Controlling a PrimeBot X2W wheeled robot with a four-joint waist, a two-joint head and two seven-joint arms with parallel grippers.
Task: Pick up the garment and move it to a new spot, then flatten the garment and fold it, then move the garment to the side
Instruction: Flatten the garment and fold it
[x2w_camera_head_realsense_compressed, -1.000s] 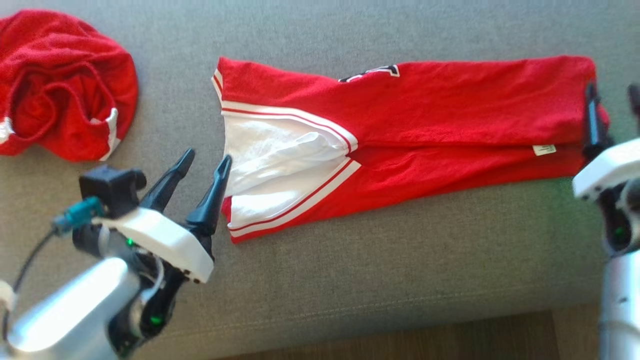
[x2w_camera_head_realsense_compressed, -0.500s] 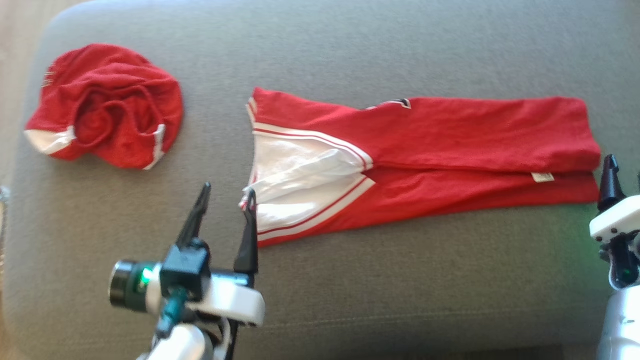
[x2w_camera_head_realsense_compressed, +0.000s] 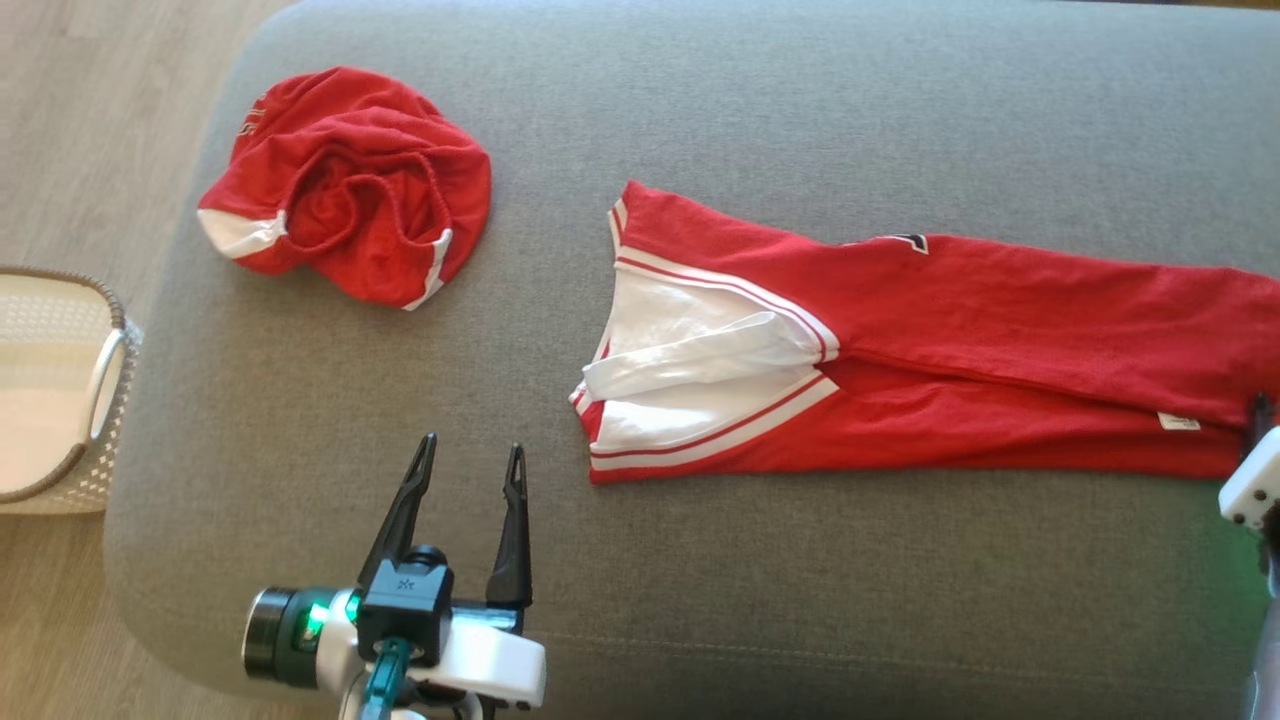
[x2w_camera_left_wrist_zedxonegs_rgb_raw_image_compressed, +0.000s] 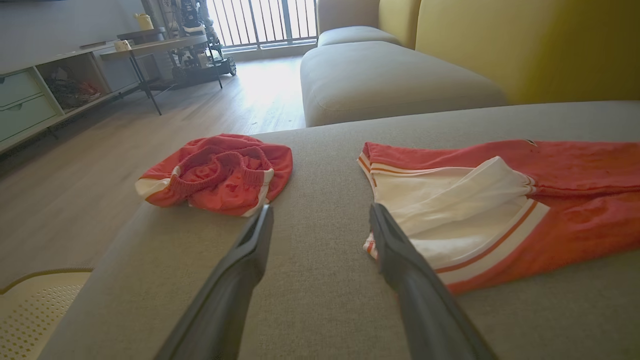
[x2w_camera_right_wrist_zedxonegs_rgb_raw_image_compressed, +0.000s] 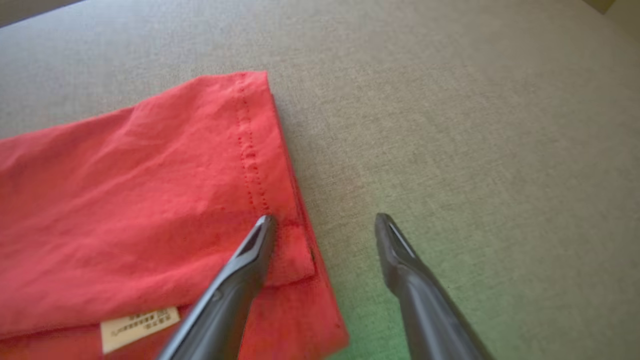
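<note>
left hand (x2w_camera_head_realsense_compressed: 473, 443) has backed off the garment (x2w_camera_head_realsense_compressed: 950, 340): half a second ago one finger touched the striped corner, now both fingers stand clear of it. the camera has also swung left, bringing a basket (x2w_camera_head_realsense_compressed: 60, 400) into view. this hand is spread wide and empty. the garment, a long red band folded lengthwise, lies flat on the sofa cushion (x2w_camera_head_realsense_compressed: 800, 600), its white-panelled end just ahead and to the right of the hand. a second, crumpled red garment (x2w_camera_head_realsense_compressed: 350, 185) sits well ahead and to its left. the right hand (x2w_camera_right_wrist_zedxonegs_rgb_raw_image_compressed: 325, 217) is also wide and holds nothing. its left finger is over the hemmed end by the label, its right finger over bare cushion.

folding looks partway done, with one long fold down. the next move probably needs each hand to pinch its own end, through all layers, then carry one end over the other without dragging the band askew.
</note>
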